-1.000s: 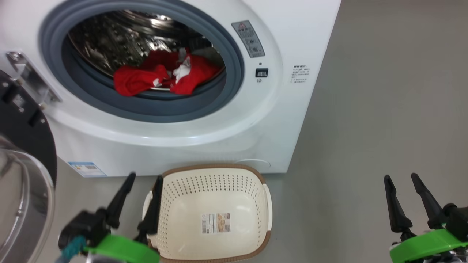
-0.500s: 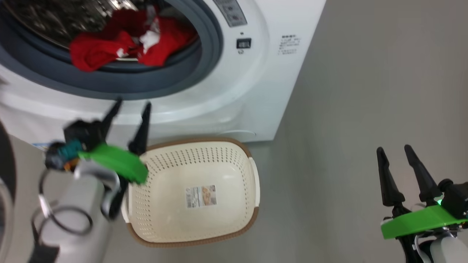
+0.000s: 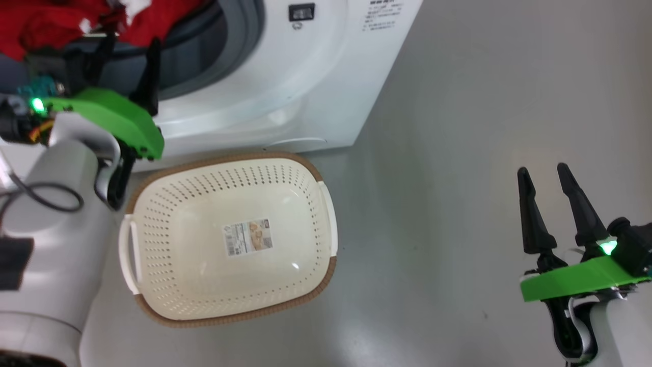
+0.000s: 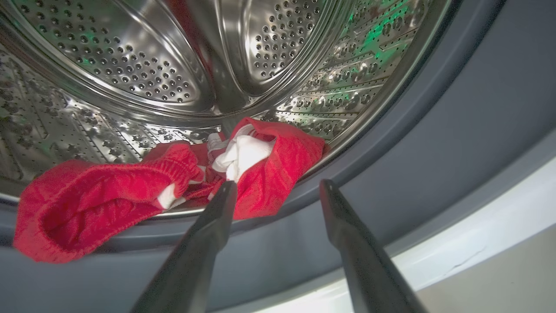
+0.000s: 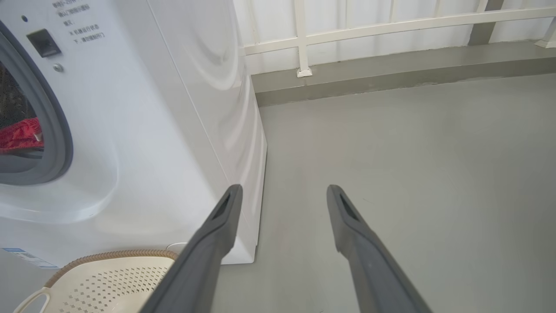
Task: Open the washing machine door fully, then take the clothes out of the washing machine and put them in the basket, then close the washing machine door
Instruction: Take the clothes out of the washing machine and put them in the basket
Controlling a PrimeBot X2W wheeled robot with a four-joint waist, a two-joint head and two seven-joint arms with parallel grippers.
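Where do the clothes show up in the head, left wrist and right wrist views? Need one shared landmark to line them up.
Head view: clothes in the top left corner.
Left wrist view: clothes centre-left, draped over the lip of the drum, just beyond the open left pincer.
Right wrist view: clothes as a red sliver at the left edge.
Shared landmark: the grey rubber ring bordering them.

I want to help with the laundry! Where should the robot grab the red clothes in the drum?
Probably the bunched fold of the red clothes beside the white patch. It spills over the drum lip toward the grey rubber ring, right ahead of the open left gripper. Come straight in from the front, one finger either side of the fold.
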